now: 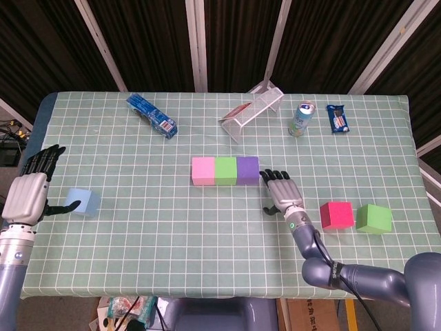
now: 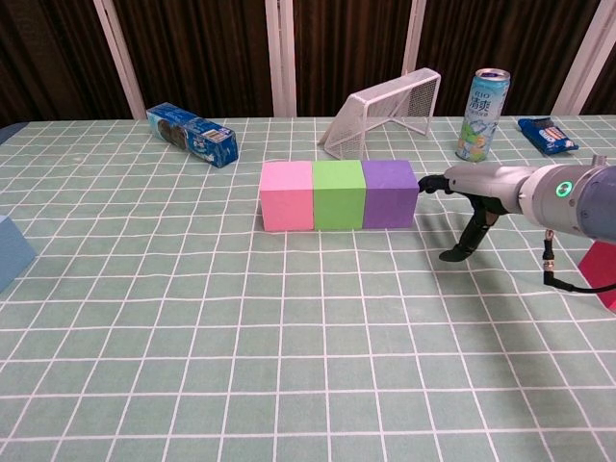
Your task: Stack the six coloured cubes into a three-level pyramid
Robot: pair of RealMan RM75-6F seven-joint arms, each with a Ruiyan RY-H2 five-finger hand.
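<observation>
A pink cube (image 1: 203, 171), a green cube (image 1: 225, 171) and a purple cube (image 1: 247, 170) stand side by side in a row at the table's middle. My right hand (image 1: 282, 192) lies flat with fingers apart, its fingertips (image 2: 428, 181) touching the purple cube's (image 2: 389, 192) right face. A red cube (image 1: 336, 214) and a second green cube (image 1: 374, 218) sit to the right of that hand. A light blue cube (image 1: 83, 202) rests at the far left, next to my left hand (image 1: 29, 193), which is open and holds nothing.
Along the far side lie a blue snack box (image 1: 152, 115), a white toy goal (image 1: 252, 110), a drinks can (image 1: 300, 118) and a blue packet (image 1: 337, 118). The checked green cloth (image 1: 172, 241) covers the table to its edges.
</observation>
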